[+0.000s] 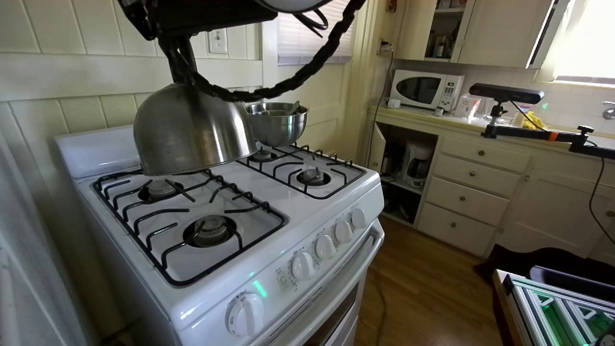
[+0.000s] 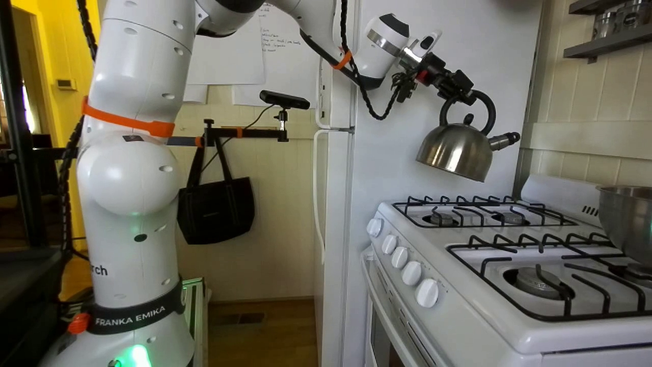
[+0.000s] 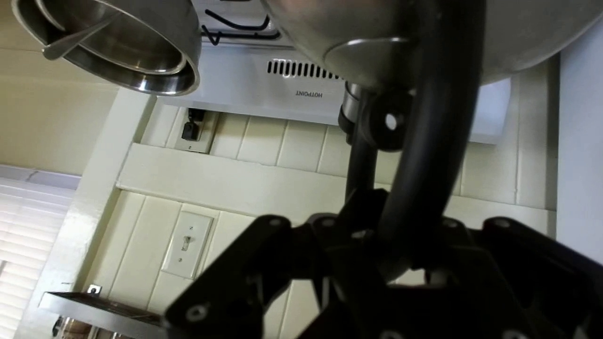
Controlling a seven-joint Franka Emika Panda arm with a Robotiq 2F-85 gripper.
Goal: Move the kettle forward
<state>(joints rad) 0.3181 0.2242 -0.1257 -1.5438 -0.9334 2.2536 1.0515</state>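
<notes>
The kettle [image 2: 455, 149] is hanging just below the gripper [image 2: 464, 96], which is enclosing its loop handle [image 2: 492, 109]. Farther beneath, apart from the kettle, the gas stove [image 2: 473, 303] is standing. In an exterior view, lower and right of the gripper, the mixing bowl [image 2: 629, 219] is resting on the stove's rear (a utensil [image 3: 81, 36] is leaning inside it); wall shelves [image 2: 608, 45] are jutting out higher up on that side. Behind the gripper the refrigerator [image 2: 397, 160] is standing, and well to the left a tote bag [image 2: 216, 211] is hanging.
</notes>
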